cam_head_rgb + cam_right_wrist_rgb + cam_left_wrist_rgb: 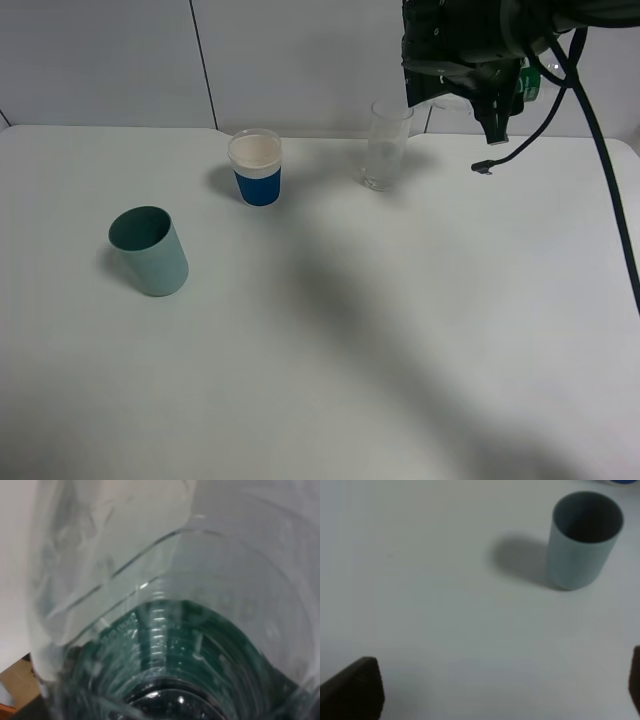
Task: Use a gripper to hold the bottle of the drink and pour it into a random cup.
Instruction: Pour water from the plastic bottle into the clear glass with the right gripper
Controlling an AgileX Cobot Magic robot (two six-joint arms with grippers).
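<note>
My right hand (470, 80), clamped on the small clear green-labelled plastic bottle (165, 645), hangs far right, just beside the tall clear tumbler (386, 148). Miss that narrow rim and the drink could spill over the white bench (400, 330).

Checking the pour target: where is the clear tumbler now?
In the exterior high view the clear tumbler stands upright at the far side of the table, right of centre, with the blue-and-white paper cup to its left.

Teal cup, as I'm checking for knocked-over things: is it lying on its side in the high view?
No, the teal cup stands upright on the table, its open mouth facing up.
</note>
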